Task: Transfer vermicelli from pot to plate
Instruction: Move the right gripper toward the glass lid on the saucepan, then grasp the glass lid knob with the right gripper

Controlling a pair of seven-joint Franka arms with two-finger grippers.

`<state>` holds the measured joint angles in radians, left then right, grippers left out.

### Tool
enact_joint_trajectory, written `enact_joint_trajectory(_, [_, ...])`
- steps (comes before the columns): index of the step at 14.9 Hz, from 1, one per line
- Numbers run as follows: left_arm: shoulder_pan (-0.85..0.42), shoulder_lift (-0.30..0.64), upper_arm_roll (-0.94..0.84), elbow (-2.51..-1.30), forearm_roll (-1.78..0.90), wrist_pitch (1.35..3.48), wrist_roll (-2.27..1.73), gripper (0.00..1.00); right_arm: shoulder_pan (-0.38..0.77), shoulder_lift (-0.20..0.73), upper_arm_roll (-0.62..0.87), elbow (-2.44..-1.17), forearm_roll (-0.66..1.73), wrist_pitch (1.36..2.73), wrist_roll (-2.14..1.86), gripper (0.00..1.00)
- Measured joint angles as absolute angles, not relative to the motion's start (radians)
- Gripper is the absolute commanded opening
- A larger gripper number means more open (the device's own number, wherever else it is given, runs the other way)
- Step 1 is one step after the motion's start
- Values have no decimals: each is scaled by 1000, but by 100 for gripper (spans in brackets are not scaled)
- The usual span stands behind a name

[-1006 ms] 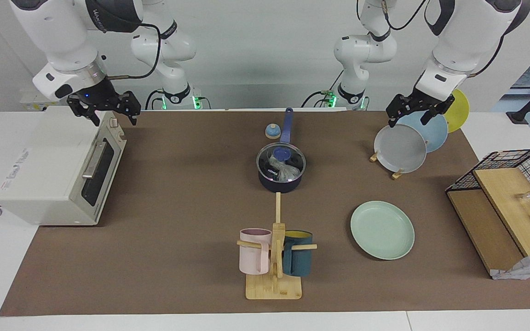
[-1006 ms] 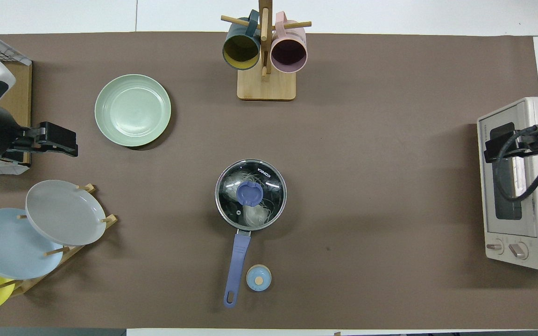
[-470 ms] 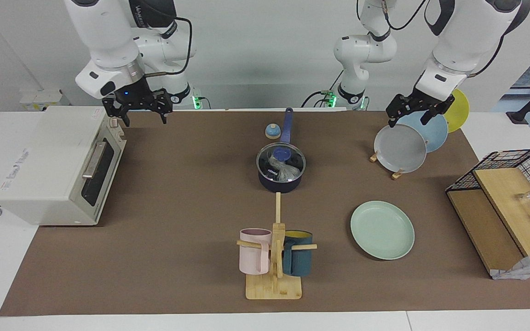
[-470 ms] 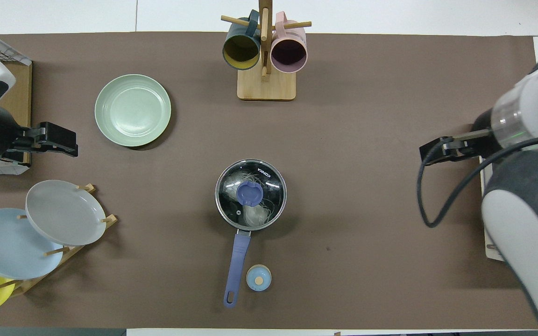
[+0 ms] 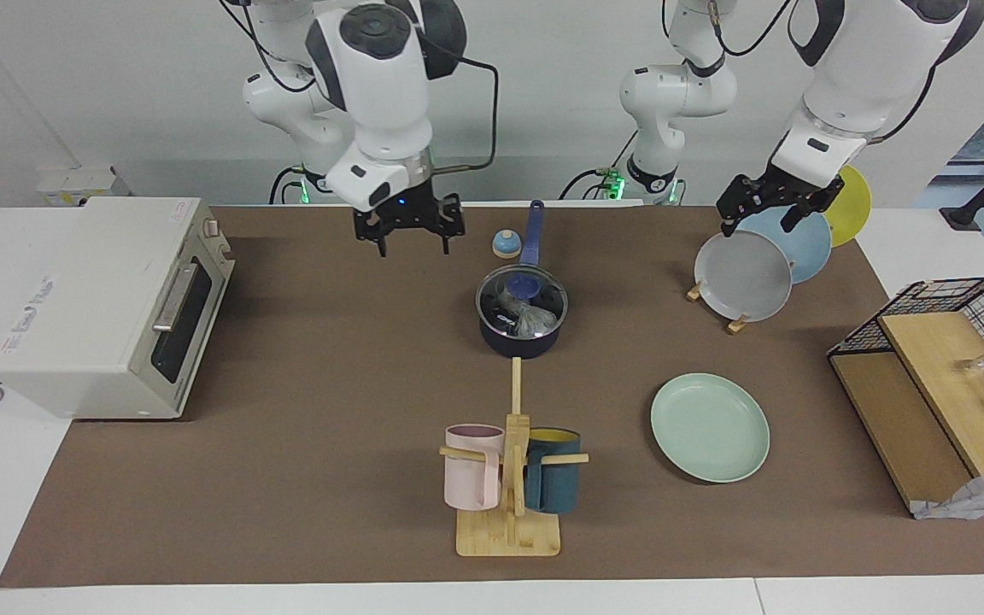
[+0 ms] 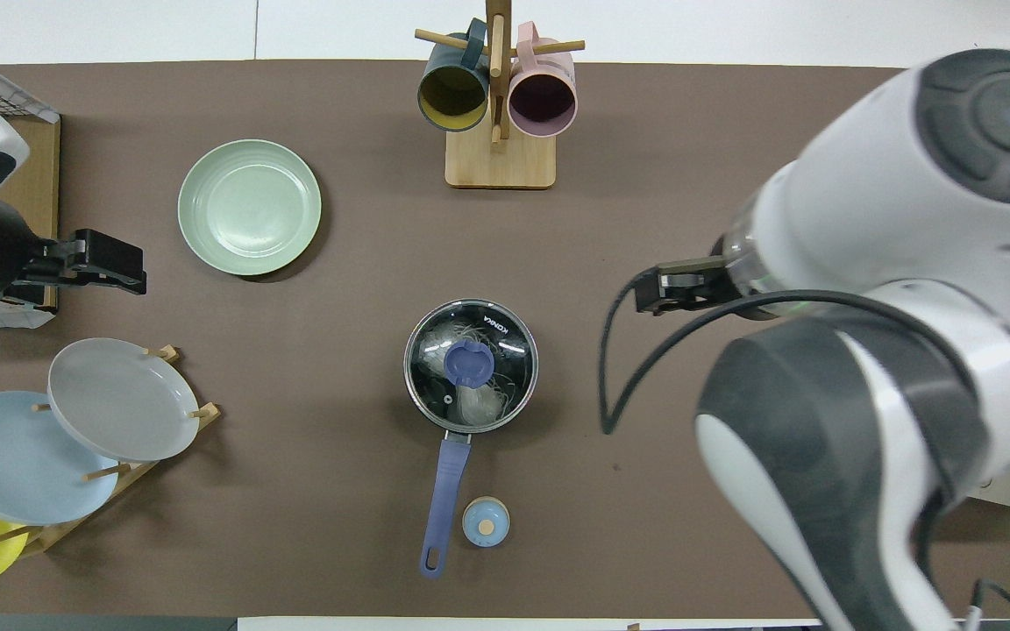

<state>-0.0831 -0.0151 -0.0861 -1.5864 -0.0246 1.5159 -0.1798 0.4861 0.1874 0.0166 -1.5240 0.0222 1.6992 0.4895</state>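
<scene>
Still lidded: pot shut, both jaws empty

Right gripper (image 5: 408, 232) hangs w/ jaws spread wide, holding nothing, over bare bench toward the right arm's end from the pot (image 5: 519, 335). Pot sits below and to the side of those jaws, well apart. Its glass lid (image 6: 471, 365) is on, knob up, so the vermicelli (image 6: 479, 399) is sealed inside, visible thru the glass as pale loops. Judging by that, lid has to come off before any noodle moves; prob why this arm is out over the bench.

Left gripper (image 5: 767, 203) waits w/ jaws wide and empty, over the bench past the plate rack holding the grey plate (image 5: 741, 275) and light blue plate (image 5: 795, 243). Mint plate (image 5: 710, 427) lies flat and bare on the bench, below those jaws and farther from the robots, near the pot: short carry.

Around: mug tree (image 5: 509, 461) stands just past the pot, its top peg pointing at it, could snag a low swing. Small blue round item (image 5: 505, 245) beside pot handle (image 6: 444, 495). Toaster oven (image 5: 108, 307) well clear of both jaws.
</scene>
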Motion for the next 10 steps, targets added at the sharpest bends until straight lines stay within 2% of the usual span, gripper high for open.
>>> enact_joint_trajectory(2, [-83,-15,-86,-1586,-25,1516,-180,100,562,252,18,-1520,22,1782,585,100])
enact_joint_trajectory(5, [-83,-15,-86,-1586,-25,1516,-180,100,656,312,18,-1520,21,1836,689,100])
enact_joint_trajectory(10, [-83,-15,-86,-1586,-25,1516,-180,100,698,366,18,-1538,21,1897,755,100])
